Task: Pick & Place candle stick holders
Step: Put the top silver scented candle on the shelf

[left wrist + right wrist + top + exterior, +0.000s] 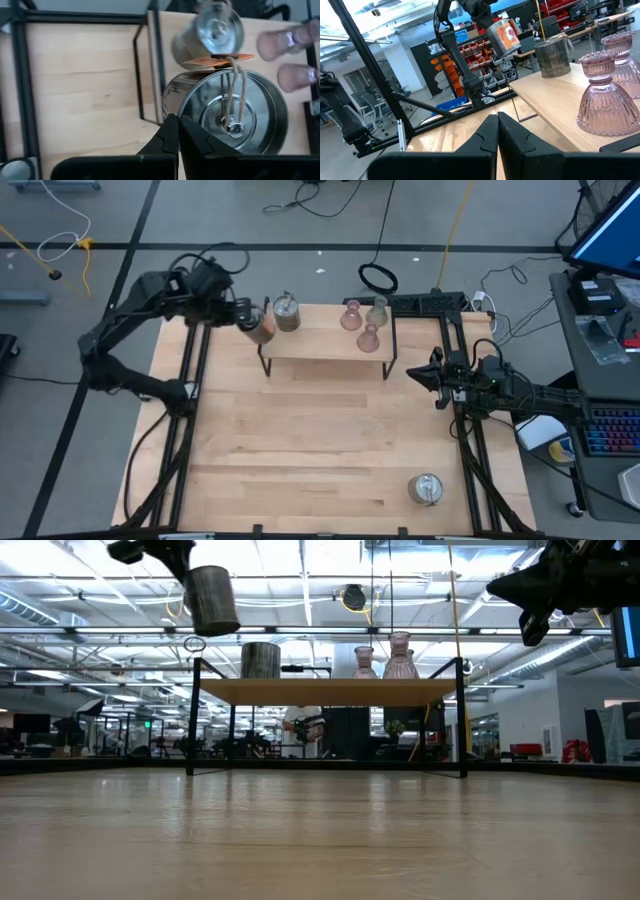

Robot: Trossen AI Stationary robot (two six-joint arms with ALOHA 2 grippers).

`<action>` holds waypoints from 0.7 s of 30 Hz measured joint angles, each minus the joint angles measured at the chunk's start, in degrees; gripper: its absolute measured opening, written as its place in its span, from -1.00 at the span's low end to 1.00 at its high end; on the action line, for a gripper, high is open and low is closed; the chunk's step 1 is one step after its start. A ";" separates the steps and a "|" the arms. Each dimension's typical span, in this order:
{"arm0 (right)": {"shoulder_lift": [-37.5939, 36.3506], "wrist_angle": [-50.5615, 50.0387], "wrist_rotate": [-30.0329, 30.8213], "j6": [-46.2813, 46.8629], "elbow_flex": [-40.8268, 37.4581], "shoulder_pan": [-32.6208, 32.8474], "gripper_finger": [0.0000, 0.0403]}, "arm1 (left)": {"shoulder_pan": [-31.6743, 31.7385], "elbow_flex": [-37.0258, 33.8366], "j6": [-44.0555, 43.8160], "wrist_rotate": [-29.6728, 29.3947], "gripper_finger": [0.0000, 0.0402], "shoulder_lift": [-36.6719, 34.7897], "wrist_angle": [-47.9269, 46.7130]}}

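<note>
**Setting the second metal holder on the shelf**

The left gripper [250, 317] hangs at the left end of the raised wooden shelf [325, 345], its jaws clenched on the wall of a round metal candle holder [212, 599]. In the low view this holder hangs tilted, clear above shelf height and to the side of the metal holder [260, 660] already standing there. Three glass holders [362, 323] cluster at the shelf's right end, and a third metal holder [425, 488] waits on the tabletop [300, 450] near its front right corner.

To place well, the wrist probably needs to level the holder first, so the base meets the board flat. Bring it over free board near the shelf's left end, well apart from the standing metal holder, then lower straight down. A twine tag [235, 95] dangles outside and should stay clear of the base. Release only once the base rests.

The right gripper [432, 380] waits beside the shelf's right end, jaws closed on nothing.
</note>
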 joint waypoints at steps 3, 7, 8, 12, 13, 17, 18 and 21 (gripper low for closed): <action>0.01 -0.02 -0.01 -0.02 0.00 0.00 -1.00 | -2.35 2.54 0.01 -0.27 -1.00 3.04 -0.16; 0.02 -0.02 -0.02 -0.02 0.00 0.02 -1.00 | -4.89 4.73 0.01 -0.47 -1.00 6.48 1.20; 0.00 -0.03 -0.02 -0.02 0.00 0.01 -1.00 | -5.44 5.03 0.03 -0.48 -1.00 7.22 1.85; 0.00 -0.04 -0.04 -0.02 0.00 0.02 -1.00 | -6.86 6.20 0.22 -0.18 -1.00 10.40 3.13; 0.00 -0.04 -0.04 -0.02 0.00 0.00 -1.00 | -7.13 6.35 0.34 -0.02 -1.00 11.07 2.99; 0.02 -0.04 -0.07 -0.02 0.00 0.02 -1.00 | -7.54 6.47 1.02 0.00 -1.00 13.66 2.90; 0.01 -0.04 -0.07 -0.02 0.00 0.01 -1.00 | -7.54 6.48 1.03 0.00 -1.00 14.19 2.90; 0.01 -0.05 -0.07 -0.02 0.00 0.00 -1.00 | -7.53 6.49 1.53 -0.05 -1.00 15.35 2.89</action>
